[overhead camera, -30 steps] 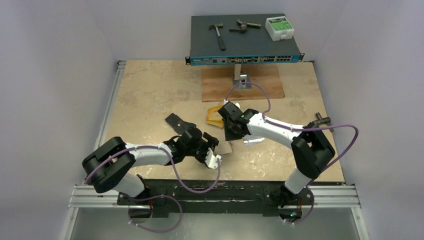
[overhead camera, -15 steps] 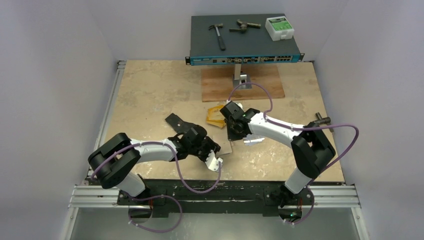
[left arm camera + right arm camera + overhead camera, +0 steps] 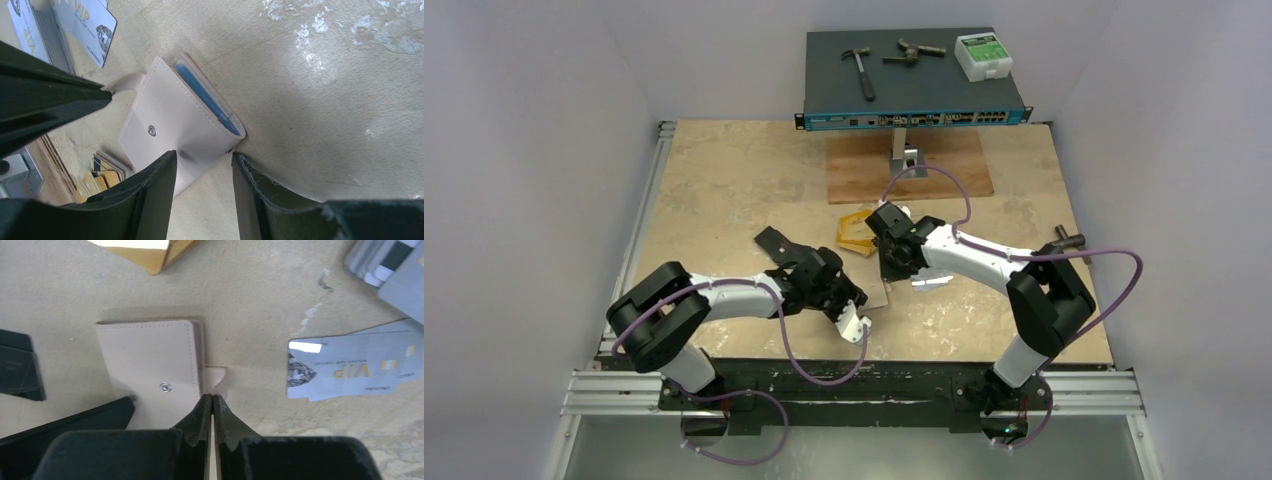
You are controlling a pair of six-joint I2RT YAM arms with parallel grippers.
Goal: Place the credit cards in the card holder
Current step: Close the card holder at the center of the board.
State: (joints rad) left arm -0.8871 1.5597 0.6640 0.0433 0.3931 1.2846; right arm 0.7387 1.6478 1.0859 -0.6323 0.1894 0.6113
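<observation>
Left jaws narrowed at card holder (image 3: 170,120); wrist shows blue edge (image 3: 205,100).

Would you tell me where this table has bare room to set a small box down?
Bare table lies far left, between the left rail and the wooden board; also at the near edge, beside the silver cards. Crowded: the middle, with black wallet, orange cards, card holder, left gripper and right gripper.

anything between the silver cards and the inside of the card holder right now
Yes: the card holder is folded shut, its cover lying over the inside. The silver cards lie loose beside it.
</observation>
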